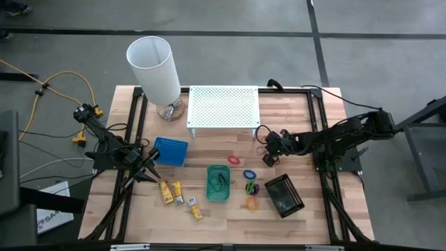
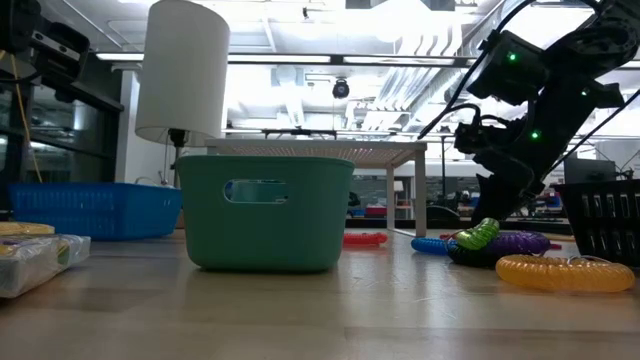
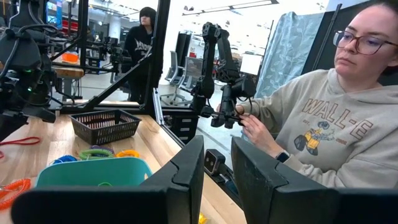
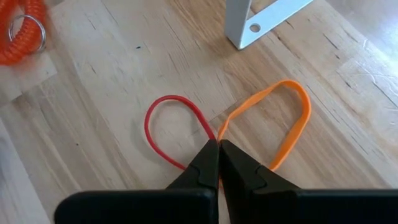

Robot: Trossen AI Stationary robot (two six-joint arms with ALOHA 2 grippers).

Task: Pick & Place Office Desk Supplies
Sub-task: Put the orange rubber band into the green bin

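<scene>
My right gripper [image 4: 219,157] is shut low over the table near the white shelf's leg [image 4: 261,22], where a thin red ring [image 4: 163,127] and a thin orange ring [image 4: 297,118] meet. An orange coil ring [image 4: 22,31] lies apart from it. My left gripper [image 3: 217,168] waits open and holds nothing at the table's left edge [image 1: 144,171], beside the blue tray [image 1: 171,151]. The green tray [image 1: 218,183], the black tray [image 1: 283,196], three yellow-and-white blocks [image 1: 178,194] and several coil rings [image 1: 250,187] rest on the wood. My right gripper pinches the red ring and the orange ring together at the spot where their near ends meet [image 4: 217,138], only at the fingers' free ends. The fingers slant down from the table's right side. Both loops spread out ahead of the fingertips; lifted or lying, I cannot tell.
The white lamp [image 1: 155,68] and the white perforated shelf [image 1: 224,106] stand at the far side. In the left wrist view a person in a beige hoodie [image 3: 329,124] sits beyond the table beside another arm [image 3: 221,74]. Bare wood lies between the shelf and the trays.
</scene>
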